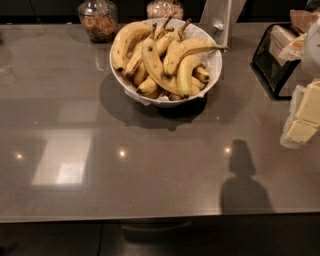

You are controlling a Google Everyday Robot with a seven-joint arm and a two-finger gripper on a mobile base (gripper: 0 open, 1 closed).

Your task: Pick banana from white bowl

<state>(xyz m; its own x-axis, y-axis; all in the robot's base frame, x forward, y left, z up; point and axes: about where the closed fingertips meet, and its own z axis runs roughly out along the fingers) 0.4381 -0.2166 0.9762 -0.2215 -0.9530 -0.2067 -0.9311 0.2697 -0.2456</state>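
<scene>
The white bowl [214, 64] stands at the back middle of the grey counter, heaped with several ripe bananas. The banana [191, 48] lies on top of the pile at the right, gently curved, with its long thin brownish stem pointing right over the rim and its dark tip down to the left. My gripper [219, 24] comes in from the right edge, well away from the bowl. It sits well to the right of the banana's stem and touches nothing that I can see.
Two glass jars [98, 19] [165, 8] stand behind the bowl at the back edge. A black wire rack [274, 62] holding packets is at the right, with part of my pale gripper in front of it. The counter's front edge [150, 218] runs along the bottom.
</scene>
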